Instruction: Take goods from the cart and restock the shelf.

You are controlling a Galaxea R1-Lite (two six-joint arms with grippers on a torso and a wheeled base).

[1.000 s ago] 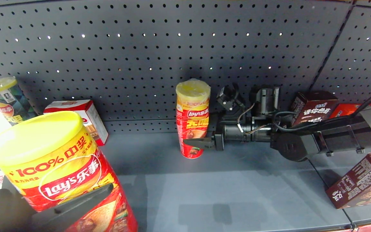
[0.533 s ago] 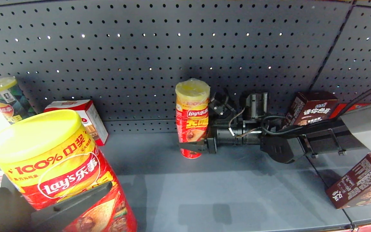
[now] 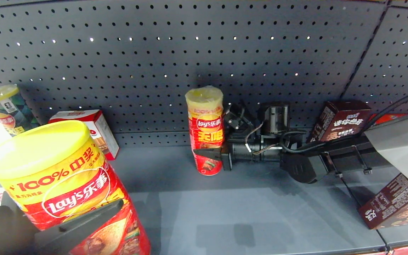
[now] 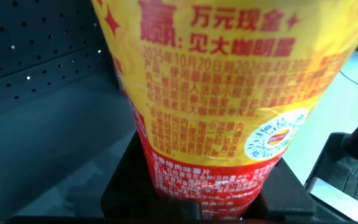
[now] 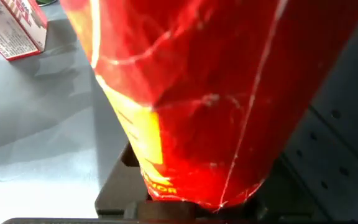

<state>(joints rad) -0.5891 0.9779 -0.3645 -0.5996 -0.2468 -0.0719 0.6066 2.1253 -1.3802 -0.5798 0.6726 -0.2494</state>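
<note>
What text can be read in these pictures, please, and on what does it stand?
"100%", with Chinese characters and a brand logo: near can.
Brand logo and Chinese characters: far can.
Too small to read: brown box, white box, dark can.

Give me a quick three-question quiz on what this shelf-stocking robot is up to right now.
1. True or false: the right gripper is shut on a tall chip can close to the pegboard.
2. What does the left gripper hold? A) a bottle B) a yellow-lidded chip can C) nothing
3. On which side of the tall chip can, by the robot's own left and right, does the white-and-red box stand?

Key: 1 true; 2 B; 3 left.
</note>
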